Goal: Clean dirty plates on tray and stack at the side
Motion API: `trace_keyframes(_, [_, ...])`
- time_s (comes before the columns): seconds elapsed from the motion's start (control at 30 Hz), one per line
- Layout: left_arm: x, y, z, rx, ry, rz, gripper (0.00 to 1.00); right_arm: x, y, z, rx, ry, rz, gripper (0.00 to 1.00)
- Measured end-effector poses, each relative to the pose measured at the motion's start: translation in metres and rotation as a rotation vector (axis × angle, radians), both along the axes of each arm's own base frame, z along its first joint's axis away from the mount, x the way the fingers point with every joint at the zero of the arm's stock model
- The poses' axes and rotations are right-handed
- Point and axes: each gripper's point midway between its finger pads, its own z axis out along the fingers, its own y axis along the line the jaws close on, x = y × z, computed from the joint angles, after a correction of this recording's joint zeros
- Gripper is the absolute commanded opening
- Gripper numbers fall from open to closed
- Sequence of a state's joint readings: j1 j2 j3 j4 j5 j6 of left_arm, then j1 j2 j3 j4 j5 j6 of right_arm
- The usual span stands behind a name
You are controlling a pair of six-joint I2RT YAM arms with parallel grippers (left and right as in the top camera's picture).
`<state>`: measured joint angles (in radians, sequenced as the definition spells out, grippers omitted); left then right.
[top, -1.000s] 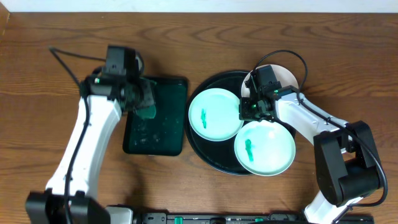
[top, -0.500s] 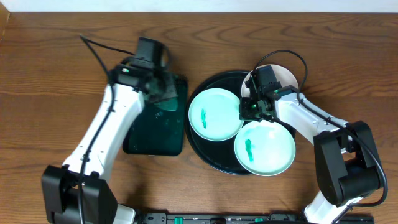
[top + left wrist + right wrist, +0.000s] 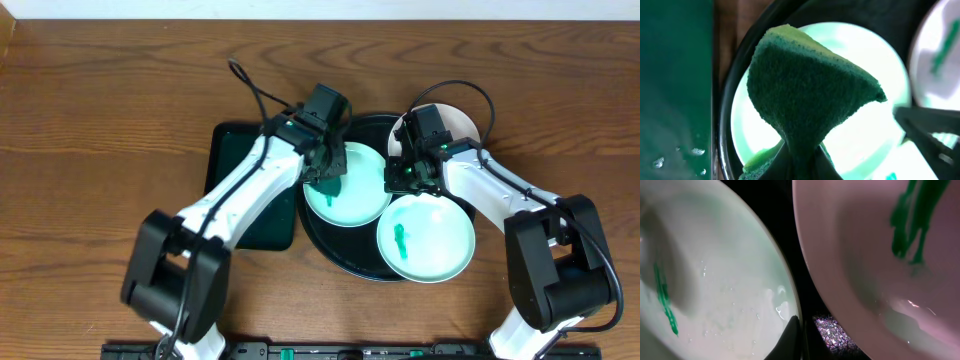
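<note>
- Overhead, a round black tray is seen right of centre on the wooden tabletop. A dark green rectangular tray lies just beside it on the left.
- Three plates are counted.
- A pale-mint plate lies in the left half of the black tray.
- A second mint plate lies at the front right, overhanging the rim, and is marked with a short green smear.
- A white plate sits at the back right, also past the rim and partly covered by the right arm.
- The left hand is held over the pale-mint plate and is pinching a green sponge. In the left wrist view the sponge is gripped at its lower end and fans out above the plate's middle. Contact between sponge and plate cannot be judged.
- The right hand is set low between the three plates, at the pale-mint plate's right rim.
- In the right wrist view two dark fingertips are made out, one on each side of a mint rim. This hand is pressed together.
- Water droplets are noted on the dark green rectangular tray.
</note>
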<state>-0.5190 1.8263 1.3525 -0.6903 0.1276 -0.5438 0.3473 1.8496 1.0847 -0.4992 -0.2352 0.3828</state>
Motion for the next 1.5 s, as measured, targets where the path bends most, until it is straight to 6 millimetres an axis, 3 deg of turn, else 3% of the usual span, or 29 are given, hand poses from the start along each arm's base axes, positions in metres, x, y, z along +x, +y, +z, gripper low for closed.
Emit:
trace_keyframes(0.5, [-0.006,0.002,-0.047,0.06,0.106,0.041,0.07,0.0,0.0,0.0,0.0,0.0,0.0,0.01])
trace_keyframes(1.5, [-0.009,-0.008,-0.065,0.077,0.134,0.027,0.08,0.0,0.0,0.0,0.0,0.0,0.0,0.01])
